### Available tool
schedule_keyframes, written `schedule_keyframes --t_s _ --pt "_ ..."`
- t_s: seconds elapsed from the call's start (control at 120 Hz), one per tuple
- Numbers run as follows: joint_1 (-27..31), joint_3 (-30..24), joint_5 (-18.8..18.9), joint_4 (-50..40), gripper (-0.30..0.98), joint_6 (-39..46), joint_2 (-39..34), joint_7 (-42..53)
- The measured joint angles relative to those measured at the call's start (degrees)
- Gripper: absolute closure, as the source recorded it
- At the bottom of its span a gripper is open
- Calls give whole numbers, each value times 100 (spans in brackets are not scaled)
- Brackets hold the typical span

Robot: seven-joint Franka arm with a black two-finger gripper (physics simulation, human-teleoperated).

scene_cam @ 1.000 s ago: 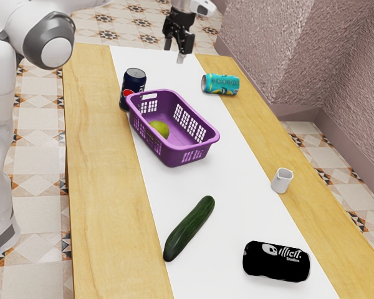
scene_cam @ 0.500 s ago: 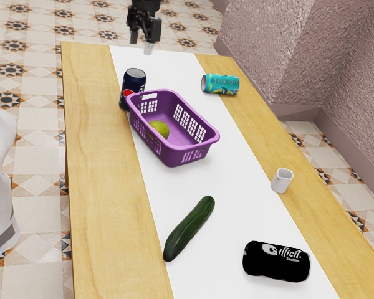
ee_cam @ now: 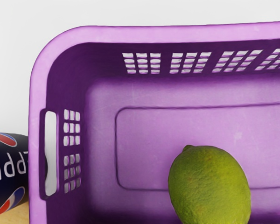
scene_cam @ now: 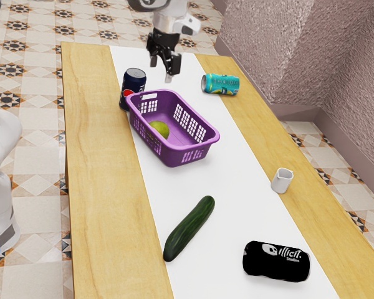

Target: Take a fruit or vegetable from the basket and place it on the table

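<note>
- Exterior view, nearest my camera: a black can [scene_cam: 277, 261] lies on its side on the white runner [scene_cam: 237, 193], lettering up.
- Just behind it, toward the exterior view's left, I have a dark green cucumber [scene_cam: 190, 227] lying aslant.
- Farther back on the exterior view's right, a small white jug [scene_cam: 282, 181] stands by the runner's edge.
- Next comes the purple basket [scene_cam: 171, 156], upright on the surface [scene_cam: 103, 187]. The lime [scene_cam: 160, 130] sits inside on its floor, toward the long wall at the exterior view's left; my wrist view looks down on it there.
- Past the basket's handled end, close beside it, a dark blue can [scene_cam: 134, 83] stands upright.
- Beyond, a teal can [scene_cam: 222, 85] lies across the runner's edge.
- Between those two cans in the exterior view, I see the fingers [scene_cam: 168, 78] parted by a clear gap, holding nothing.
</note>
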Motion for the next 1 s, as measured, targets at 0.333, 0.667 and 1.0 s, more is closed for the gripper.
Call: schedule_keyframes --t_s 0.333,0.667,1.0 --pt "-174 400 -229 -545 0 415 -418 -254" --pt "-243 -138 -468 -943 0 531 -541 -718" --pt "-286 -85 -640 -1273 0 673 -349 -1595"
